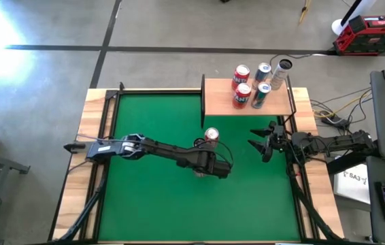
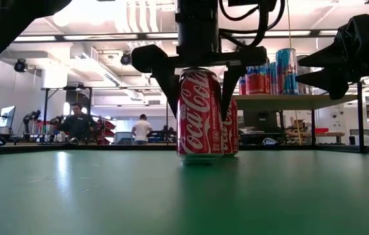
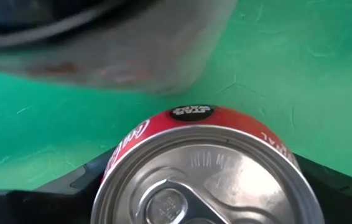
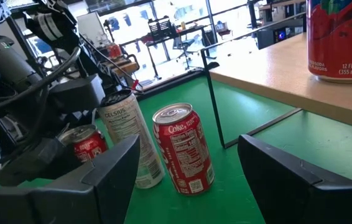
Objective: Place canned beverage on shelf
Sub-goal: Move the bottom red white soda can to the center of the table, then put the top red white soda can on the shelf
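Left end effector (image 2: 196,88) straddles an upright red aluminium cola can (image 2: 199,114).
Its fingers stand slightly apart beside the can on the green felt counter (image 1: 152,190); the right end effector (image 1: 259,145) hovers open near the tan wooden shelf (image 1: 216,99).

Bright ceiling lights glare off the green table (image 2: 73,189); above the red can (image 3: 204,168), a grey shape blurs.

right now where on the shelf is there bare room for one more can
The shelf's left third, toward the left arm, is bare board. Its middle is crowded: four standing cans cluster there, with a fifth at the far right corner.
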`<state>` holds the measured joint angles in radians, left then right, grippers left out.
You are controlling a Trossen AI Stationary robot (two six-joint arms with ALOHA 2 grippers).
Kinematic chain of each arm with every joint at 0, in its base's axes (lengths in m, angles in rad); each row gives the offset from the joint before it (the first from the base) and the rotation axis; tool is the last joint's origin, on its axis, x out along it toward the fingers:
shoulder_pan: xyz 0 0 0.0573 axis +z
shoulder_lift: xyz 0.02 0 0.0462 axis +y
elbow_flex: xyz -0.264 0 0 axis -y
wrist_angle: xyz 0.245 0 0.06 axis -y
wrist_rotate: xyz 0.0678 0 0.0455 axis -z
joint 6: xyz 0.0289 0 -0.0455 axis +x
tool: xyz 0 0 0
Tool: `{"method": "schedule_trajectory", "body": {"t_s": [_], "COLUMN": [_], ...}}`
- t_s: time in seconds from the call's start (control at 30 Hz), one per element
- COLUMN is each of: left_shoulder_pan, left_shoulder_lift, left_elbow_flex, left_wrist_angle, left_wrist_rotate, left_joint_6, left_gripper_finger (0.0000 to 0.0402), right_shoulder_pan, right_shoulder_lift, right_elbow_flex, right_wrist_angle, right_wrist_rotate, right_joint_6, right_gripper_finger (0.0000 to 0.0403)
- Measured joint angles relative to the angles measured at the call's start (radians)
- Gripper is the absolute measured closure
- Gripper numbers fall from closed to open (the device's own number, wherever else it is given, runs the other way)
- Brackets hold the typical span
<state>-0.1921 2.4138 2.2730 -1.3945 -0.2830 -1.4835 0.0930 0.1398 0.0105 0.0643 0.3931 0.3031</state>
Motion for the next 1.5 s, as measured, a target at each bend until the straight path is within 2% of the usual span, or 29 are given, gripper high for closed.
{"method": "schedule_trajectory", "body": {"t_s": [0.1,0.33,0.6,0.8,0.97,1.1,1.2,1.3,1.4,1.5], "left_shoulder_pan": [-0.001,-0.001,-0.031,-0.072,-0.105,-0.115,-0.115,-0.116,-0.118,-0.119], "left_shoulder_lift": [0.0,-0.001,-0.011,-0.086,-0.121,-0.179,-0.245,-0.329,-0.469,-0.648], "left_elbow_flex": [-0.003,0.0,0.085,0.071,0.072,0.027,-0.045,-0.178,-0.397,-0.677], "left_wrist_angle": [0.0,-0.001,-0.032,-0.052,-0.179,-0.179,-0.177,-0.146,-0.028,0.173], "left_wrist_rotate": [0.005,0.004,0.003,0.003,-0.071,-0.087,-0.088,-0.088,-0.094,-0.101], "left_joint_6": [-0.007,-0.018,0.006,0.007,-0.002,0.063,0.075,0.07,0.069,0.082], "left_gripper_finger": [0.0081,0.0009,0.0015,0.0008,0.0007,0.001,0.0014,0.0015,0.0015,0.0016], "right_shoulder_pan": [0.0,0.0,0.0,0.0,0.0,0.0,0.0,0.0,0.0,0.0], "right_shoulder_lift": [0.0,0.001,0.001,0.001,0.001,0.001,0.0,0.0,0.001,0.0], "right_elbow_flex": [0.0,0.0,0.0,0.0,0.0,0.0,0.0,0.0,0.0,0.0], "right_wrist_angle": [0.0,0.0,0.0,0.0,0.0,0.0,0.0,0.0,0.0,0.0], "right_wrist_rotate": [0.0,0.0,0.0,0.0,0.0,0.0,0.0,0.0,0.0,0.0], "right_joint_6": [0.0,0.0,0.0,0.0,0.0,0.0,0.0,0.0,0.0,0.0], "right_gripper_finger": [0.014,0.014,0.014,0.014,0.014,0.014,0.014,0.014,0.014,0.014]}}
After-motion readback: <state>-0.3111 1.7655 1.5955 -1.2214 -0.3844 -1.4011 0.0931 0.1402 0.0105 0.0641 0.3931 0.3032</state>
